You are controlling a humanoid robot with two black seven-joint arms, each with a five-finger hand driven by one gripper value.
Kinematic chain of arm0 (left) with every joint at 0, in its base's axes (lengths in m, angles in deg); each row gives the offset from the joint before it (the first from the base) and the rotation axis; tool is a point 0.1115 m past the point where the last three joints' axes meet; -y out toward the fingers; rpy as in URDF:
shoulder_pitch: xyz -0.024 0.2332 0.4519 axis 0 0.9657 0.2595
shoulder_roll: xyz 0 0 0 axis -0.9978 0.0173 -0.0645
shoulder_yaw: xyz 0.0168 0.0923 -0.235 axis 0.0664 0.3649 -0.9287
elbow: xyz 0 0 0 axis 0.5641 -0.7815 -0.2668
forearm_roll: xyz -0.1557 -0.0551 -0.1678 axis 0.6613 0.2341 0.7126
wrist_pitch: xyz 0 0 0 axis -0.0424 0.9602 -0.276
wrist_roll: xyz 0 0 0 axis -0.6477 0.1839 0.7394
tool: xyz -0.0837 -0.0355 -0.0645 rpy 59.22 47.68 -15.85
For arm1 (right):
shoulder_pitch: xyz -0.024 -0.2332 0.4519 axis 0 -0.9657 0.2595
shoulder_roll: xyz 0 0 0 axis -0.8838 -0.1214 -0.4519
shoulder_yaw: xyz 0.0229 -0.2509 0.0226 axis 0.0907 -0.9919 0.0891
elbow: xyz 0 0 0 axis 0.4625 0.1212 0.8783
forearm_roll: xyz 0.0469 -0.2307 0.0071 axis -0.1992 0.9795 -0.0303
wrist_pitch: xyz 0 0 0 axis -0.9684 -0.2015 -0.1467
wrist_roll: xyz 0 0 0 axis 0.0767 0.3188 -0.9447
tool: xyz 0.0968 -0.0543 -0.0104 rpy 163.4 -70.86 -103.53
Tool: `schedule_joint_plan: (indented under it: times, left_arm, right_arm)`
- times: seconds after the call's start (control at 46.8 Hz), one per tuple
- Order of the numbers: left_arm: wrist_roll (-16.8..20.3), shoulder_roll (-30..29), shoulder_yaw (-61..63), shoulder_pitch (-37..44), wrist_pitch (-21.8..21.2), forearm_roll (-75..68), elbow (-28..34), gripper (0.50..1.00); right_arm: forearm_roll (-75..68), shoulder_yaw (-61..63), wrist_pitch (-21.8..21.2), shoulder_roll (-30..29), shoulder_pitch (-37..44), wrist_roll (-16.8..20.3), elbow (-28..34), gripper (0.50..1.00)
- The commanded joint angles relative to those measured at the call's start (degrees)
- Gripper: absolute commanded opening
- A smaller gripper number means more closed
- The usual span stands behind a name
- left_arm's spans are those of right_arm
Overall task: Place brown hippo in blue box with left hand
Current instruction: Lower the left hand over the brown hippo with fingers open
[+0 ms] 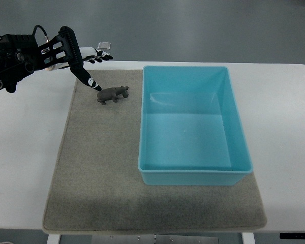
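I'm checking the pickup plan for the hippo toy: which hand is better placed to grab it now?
Left. The left hand is already above the mat's far left corner, one fingertip reaching almost to the brown hippo, which lies free on the mat beside the blue box. No right arm is in view.

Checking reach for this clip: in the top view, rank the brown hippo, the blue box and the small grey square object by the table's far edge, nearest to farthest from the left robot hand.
1. Brown hippo, on the mat below the fingers.
2. Small grey square object, just behind the left robot hand.
3. Blue box, to the right.
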Motion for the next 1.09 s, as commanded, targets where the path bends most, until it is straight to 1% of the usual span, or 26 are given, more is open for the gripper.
schedule_joint_plan:
  times: [0.0,0.171,0.299,0.342,0.406,0.513,0.556,0.599,0.663,0.706,1.069]
  left_arm:
    - [0.0,0.1,0.0,0.5,0.0,-0.1,0.1,0.941]
    - [0.0,1.6,0.0,1.2,-0.3,-0.1,0.1,0.936]
    - [0.0,1.9,0.0,1.5,-1.0,-0.1,0.1,0.915]
    - [0.0,2.1,0.0,1.5,-1.2,-0.1,0.1,0.898]
    - [-0.1,2.5,0.0,1.5,-1.3,-0.1,0.0,0.887]
    - [-0.1,2.6,0.1,1.5,-1.3,-0.2,0.0,0.823]
    - [-0.1,2.6,0.1,1.5,-1.3,-0.2,0.1,0.812]
    - [-0.1,2.7,0.1,1.5,-1.3,-0.2,0.1,0.784]
    - [-0.1,2.8,0.3,1.5,-1.4,-0.5,0.1,0.769]
    - [-0.1,2.8,0.9,1.4,-1.3,-0.5,0.2,0.750]
    - [-0.1,2.8,1.6,1.4,-1.4,-0.6,0.4,0.750]
  right_arm:
    - [0.0,0.0,-0.1,0.0,0.0,0.0,0.0,0.936]
    - [0.0,0.0,-0.1,0.0,0.0,0.0,0.0,0.936]
    - [0.0,0.0,-0.1,0.0,0.0,0.0,0.0,0.936]
    - [0.0,0.0,0.0,0.0,0.0,0.1,0.0,0.936]
    - [0.0,0.0,-0.1,0.0,0.0,0.0,0.0,0.936]
    - [0.0,0.0,0.0,0.0,0.0,0.1,0.0,0.936]
    - [0.0,0.0,0.0,0.0,0.0,0.0,0.0,0.936]
    - [0.0,0.0,-0.1,0.0,0.0,0.1,0.0,0.936]
    - [0.0,0.0,0.0,0.0,0.0,0.1,0.0,0.936]
    - [0.0,0.0,0.0,0.0,0.0,0.0,0.0,0.936]
    - [0.0,0.0,-0.1,0.0,0.0,0.0,0.0,0.936]
